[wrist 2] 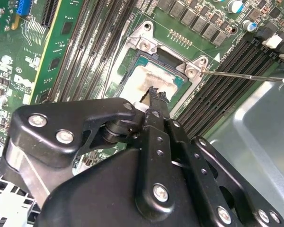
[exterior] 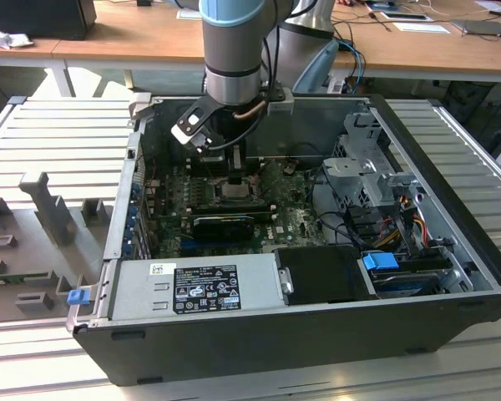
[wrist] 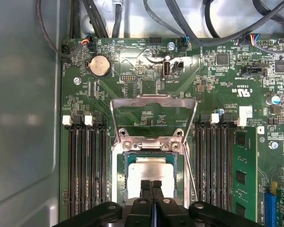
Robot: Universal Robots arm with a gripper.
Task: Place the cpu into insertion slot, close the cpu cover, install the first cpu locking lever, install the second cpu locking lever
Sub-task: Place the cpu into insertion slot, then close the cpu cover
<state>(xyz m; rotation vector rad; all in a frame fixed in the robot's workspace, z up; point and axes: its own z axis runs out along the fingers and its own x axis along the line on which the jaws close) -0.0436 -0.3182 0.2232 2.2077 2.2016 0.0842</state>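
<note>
Exterior view's left: grey ribbed table [exterior: 58,125], a blue clip [exterior: 78,296] at the corner of the open computer case [exterior: 234,347]. Power supply [exterior: 196,284] lies along the near wall. Long black card [exterior: 224,223] sits just behind it on the motherboard [exterior: 171,205].

Centre: arm [exterior: 234,50] reaches straight down into the case over the middle of the board.

Exterior view's right: metal drive cage [exterior: 371,159], loose coloured cables, a blue tab [exterior: 380,261].

First wrist view: cpu cover [wrist: 154,100] is swung up and open on its hinge, its centre window showing the board behind. The cpu [wrist: 154,168] lies flat in the insertion slot [wrist: 117,172], between two banks of memory slots [wrist: 87,165]. A coin cell [wrist: 100,66] sits beyond the cover. The gripper [wrist: 151,185] is directly over the cpu, its two fingers pressed together with nothing seen between them.

Second wrist view: gripper [wrist 2: 155,94] tips are closed at the pale, smeared top of the cpu [wrist 2: 149,78]; I cannot tell whether they touch it. A thin wire locking lever [wrist 2: 246,75] juts away from the slot's corner, unlatched.
</note>
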